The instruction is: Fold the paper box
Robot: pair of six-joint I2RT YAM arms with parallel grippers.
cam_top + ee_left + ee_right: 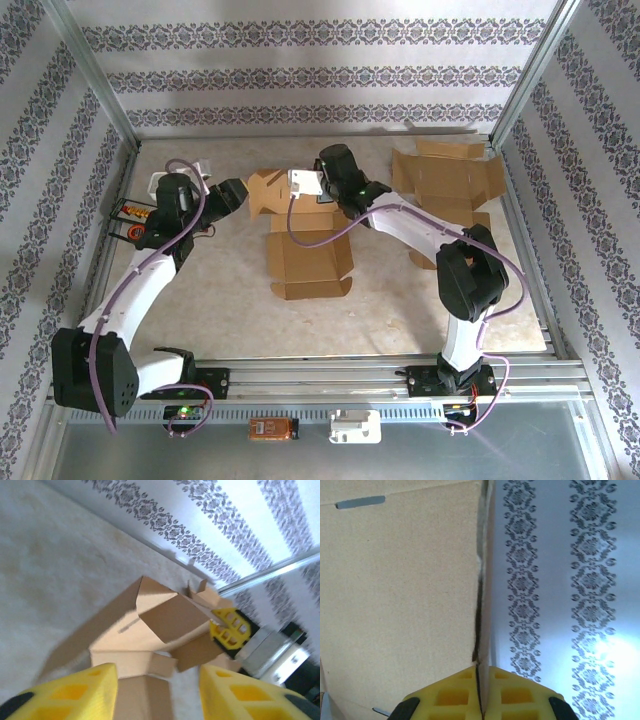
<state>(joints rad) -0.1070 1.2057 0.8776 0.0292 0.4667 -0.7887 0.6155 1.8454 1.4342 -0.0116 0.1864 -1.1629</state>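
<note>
Right gripper [480,687] is pinched shut on the thin edge of a raised flap of the paper box [305,250], which lies part-folded at the centre of the top view. Left gripper [157,690] has its jaws apart at the bottom of its wrist view, the box's brown panels just beyond them. Another cardboard blank [448,185] lies flat at the upper right.

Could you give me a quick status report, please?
Right gripper shut on paper box flap. Left gripper open beside it. Spare flat box apart, nothing blocking.
</note>
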